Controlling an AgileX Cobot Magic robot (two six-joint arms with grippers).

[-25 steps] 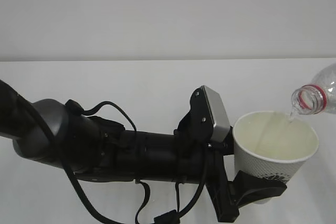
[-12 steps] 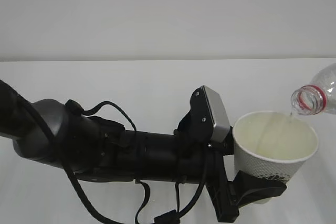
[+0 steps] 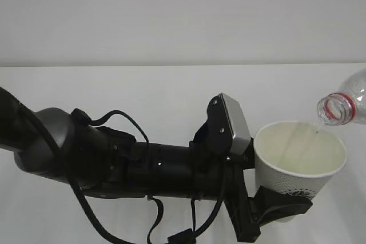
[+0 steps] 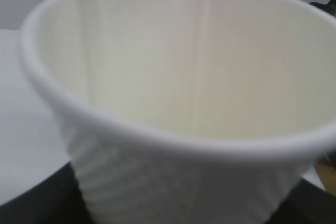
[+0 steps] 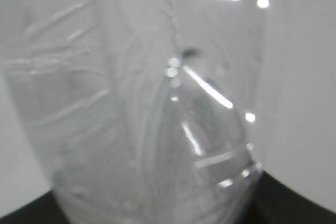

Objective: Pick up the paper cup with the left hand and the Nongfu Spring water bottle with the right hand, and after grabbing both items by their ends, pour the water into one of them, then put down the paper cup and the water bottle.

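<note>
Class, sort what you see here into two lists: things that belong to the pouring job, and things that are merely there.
Part of the job:
- paper cup, held by the left gripper
- water bottle, tipped over the cup's rim
- water, a thin trickle

Merely there:
- white table
- grey wall
</note>
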